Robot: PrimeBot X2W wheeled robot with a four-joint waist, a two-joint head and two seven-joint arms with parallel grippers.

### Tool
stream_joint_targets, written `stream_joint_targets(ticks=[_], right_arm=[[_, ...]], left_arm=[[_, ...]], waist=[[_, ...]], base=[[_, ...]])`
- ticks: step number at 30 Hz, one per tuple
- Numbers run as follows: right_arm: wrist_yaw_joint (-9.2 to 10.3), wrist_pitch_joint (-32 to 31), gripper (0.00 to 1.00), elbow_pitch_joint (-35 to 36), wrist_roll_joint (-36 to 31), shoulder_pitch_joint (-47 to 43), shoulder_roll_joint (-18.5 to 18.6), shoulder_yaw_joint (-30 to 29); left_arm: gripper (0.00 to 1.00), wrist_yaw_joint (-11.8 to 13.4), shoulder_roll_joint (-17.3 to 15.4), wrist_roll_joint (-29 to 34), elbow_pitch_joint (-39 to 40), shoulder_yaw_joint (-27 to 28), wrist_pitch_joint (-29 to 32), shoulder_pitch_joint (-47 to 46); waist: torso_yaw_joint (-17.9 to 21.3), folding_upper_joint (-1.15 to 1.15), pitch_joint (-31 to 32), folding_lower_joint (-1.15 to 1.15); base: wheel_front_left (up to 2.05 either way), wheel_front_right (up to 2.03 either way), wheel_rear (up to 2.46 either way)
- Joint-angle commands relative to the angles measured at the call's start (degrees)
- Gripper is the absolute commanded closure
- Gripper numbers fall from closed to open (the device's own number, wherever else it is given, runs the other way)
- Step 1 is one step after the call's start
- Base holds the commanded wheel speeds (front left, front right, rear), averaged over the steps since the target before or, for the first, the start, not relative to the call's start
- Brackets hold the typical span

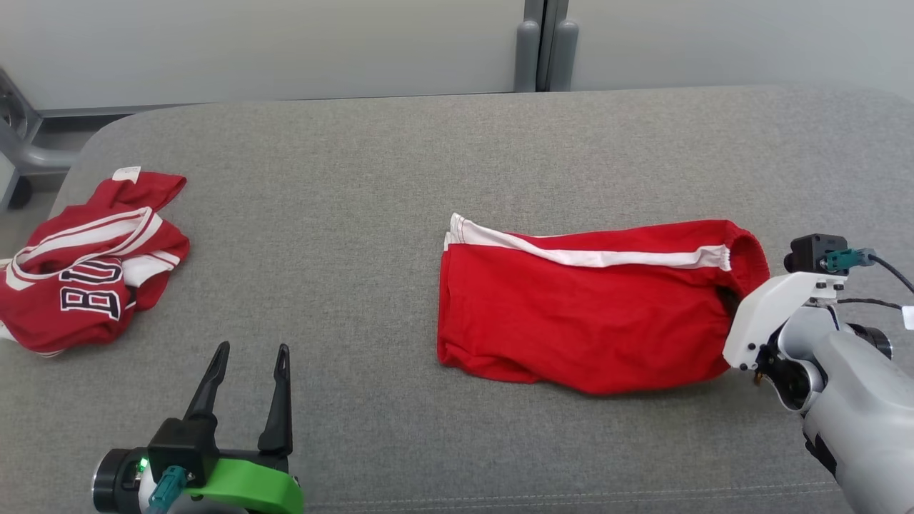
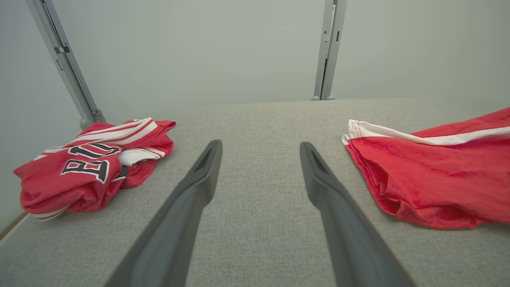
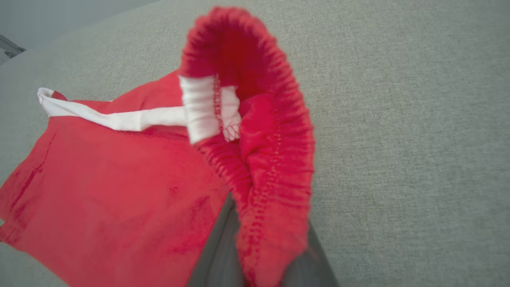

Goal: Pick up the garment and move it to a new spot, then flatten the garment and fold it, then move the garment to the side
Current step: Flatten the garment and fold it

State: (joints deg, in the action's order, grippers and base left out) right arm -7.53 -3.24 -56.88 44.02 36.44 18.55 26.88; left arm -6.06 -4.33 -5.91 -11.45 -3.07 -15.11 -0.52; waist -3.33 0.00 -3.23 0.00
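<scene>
The garment is a pair of red shorts (image 1: 585, 314) with a white side stripe, lying sideways on the grey padded table (image 1: 343, 214), right of centre. My right gripper (image 1: 739, 314) is shut on its elastic waistband (image 3: 275, 159) at the right end. One dark finger (image 3: 217, 255) lies under the bunched band, which is lifted a little. At the lower left my left gripper (image 1: 253, 350) hovers open with nothing between its fingers. In the left wrist view the left gripper (image 2: 261, 147) points across bare table, and the shorts (image 2: 430, 179) lie to its right.
A crumpled red jersey (image 1: 86, 278) with white trim and dark letters lies near the table's left edge; it is left of the fingers as the jersey (image 2: 87, 175). A pale wall with a grey post (image 1: 543, 43) stands behind the table's far edge.
</scene>
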Motion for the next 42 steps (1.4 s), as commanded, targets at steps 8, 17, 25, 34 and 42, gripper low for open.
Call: stream_joint_targets(ticks=[8,17,25,34,42], right_arm=[[0.05,-7.33,1.00,15.44,18.16,-3.49,3.84,3.38],[0.05,-10.61,1.00,21.90,27.50,-3.30,2.48,6.35],[0.04,-11.14,1.00,19.62,30.58,-0.12,-1.03,7.91],[0.04,-11.79,1.00,12.74,31.56,3.66,-5.15,9.31],[0.04,-11.02,1.00,5.36,31.70,7.30,-8.86,9.31]], left_arm=[[0.00,-0.38,0.32,-0.33,-0.79,0.27,0.04,0.29],[0.00,-0.62,0.45,0.03,-1.11,0.10,0.03,0.56],[0.00,-0.82,0.70,-0.29,-1.48,-0.48,0.03,0.08],[0.00,-0.93,0.92,-0.74,-2.48,-1.29,0.03,-1.17],[0.00,-0.98,1.14,-1.05,-2.87,-2.16,0.03,-1.37]], waist=[[0.97,0.00,0.75,0.00],[0.17,0.00,1.15,0.00],[-1.51,0.00,1.03,0.00],[-4.21,0.00,0.80,0.00],[-6.36,0.00,0.40,0.00]], base=[[0.00,0.00,0.00],[0.00,0.00,0.00],[0.00,0.00,0.00],[0.00,0.00,0.00],[0.00,0.00,0.00]])
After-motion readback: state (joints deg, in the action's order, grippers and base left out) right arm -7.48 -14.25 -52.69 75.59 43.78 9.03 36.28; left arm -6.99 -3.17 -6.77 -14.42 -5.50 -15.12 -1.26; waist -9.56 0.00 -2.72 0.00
